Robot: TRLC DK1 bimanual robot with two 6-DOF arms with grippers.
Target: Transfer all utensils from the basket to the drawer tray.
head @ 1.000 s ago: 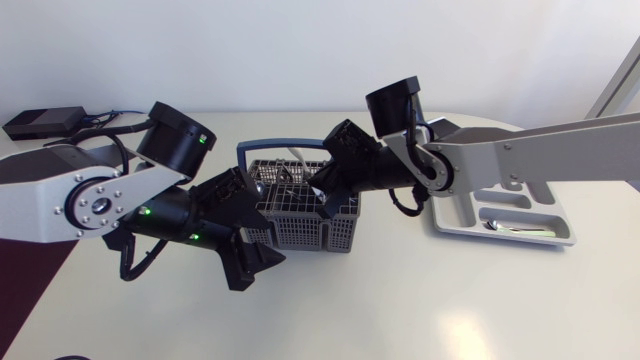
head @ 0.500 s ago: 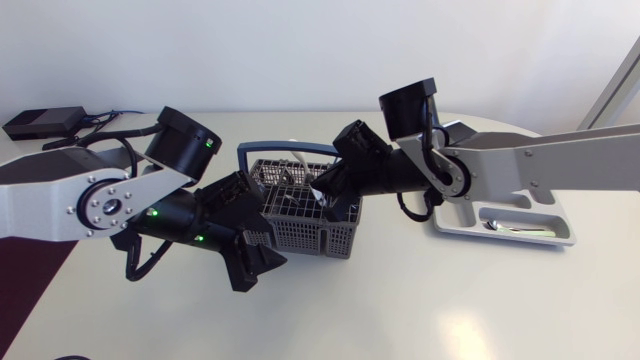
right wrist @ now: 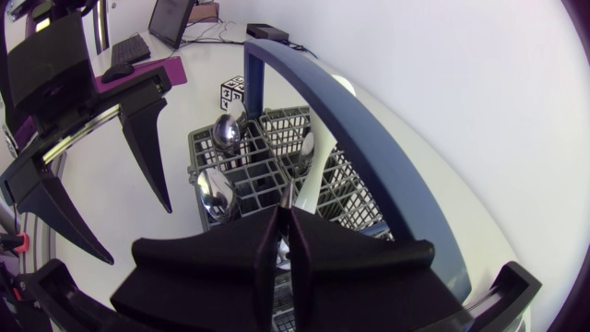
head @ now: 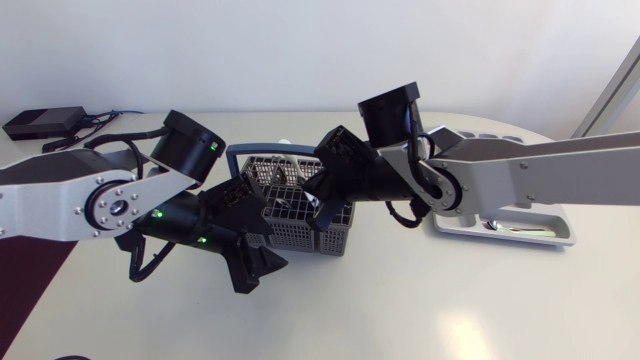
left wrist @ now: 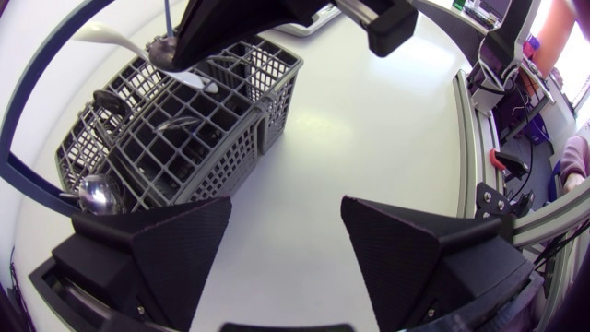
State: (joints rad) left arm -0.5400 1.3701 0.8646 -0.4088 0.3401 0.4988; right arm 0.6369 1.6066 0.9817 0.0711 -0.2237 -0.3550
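Note:
The grey mesh basket (head: 300, 222) with a blue handle (head: 250, 152) stands between my arms. It holds metal spoons (right wrist: 226, 132) and a white spoon (right wrist: 315, 159) that leans across it. My right gripper (head: 320, 203) is down in the basket, shut, and a metal utensil's handle runs in between its fingertips (right wrist: 285, 221). My left gripper (left wrist: 286, 249) hovers open just in front of the basket (left wrist: 184, 129), with nothing between its fingers. At the right, the grey drawer tray (head: 540, 212) holds one utensil (head: 515, 230).
A black box (head: 42, 122) with cables lies at the table's back left corner. A small black-and-white marker cube (right wrist: 232, 90) sits to the left of the basket. Bare tabletop stretches along the front edge, below both arms.
My right arm has swung left over the basket, and the basket has slid slightly left with it. The left arm has shifted a little; its gripper stays open.

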